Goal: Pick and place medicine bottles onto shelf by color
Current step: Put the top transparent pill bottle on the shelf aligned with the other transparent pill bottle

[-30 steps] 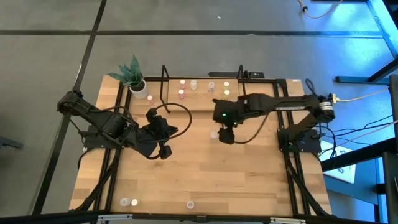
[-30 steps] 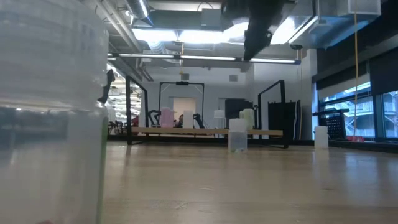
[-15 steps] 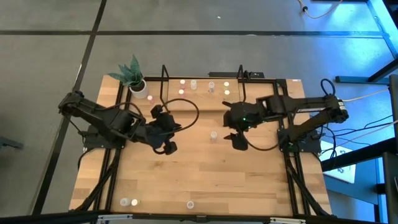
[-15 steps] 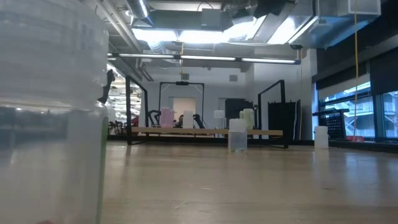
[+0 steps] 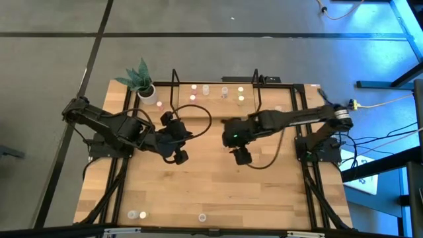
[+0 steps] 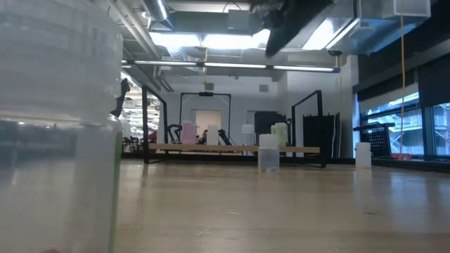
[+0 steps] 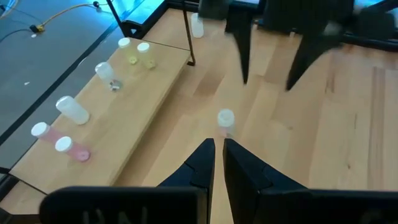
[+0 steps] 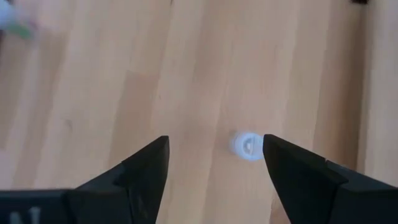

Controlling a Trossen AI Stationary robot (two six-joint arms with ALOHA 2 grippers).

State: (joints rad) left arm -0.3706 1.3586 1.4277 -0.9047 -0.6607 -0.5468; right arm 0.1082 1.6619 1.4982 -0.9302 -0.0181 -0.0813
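Jaws of the right gripper (image 8: 214,165) are standing wide apart, hovering above a single white-capped bottle (image 8: 247,145) on the bare table (image 5: 218,192), presumably lining up for a descent around it. Jaws of the left gripper (image 7: 217,155) are standing nearly closed and holding nothing, and that arm is waiting beside the same bottle, clear of the approach. Other bottles are sitting on the shelf (image 7: 134,102) in groups: pink contents (image 7: 53,138) at one end, yellow-green contents (image 7: 135,48) toward the other. No label or writing is legible.

Robotics lab, exposed ceiling ducts (image 6: 176,53), strip lights (image 6: 232,67), concrete floor (image 5: 198,53), loose cables (image 5: 390,142)
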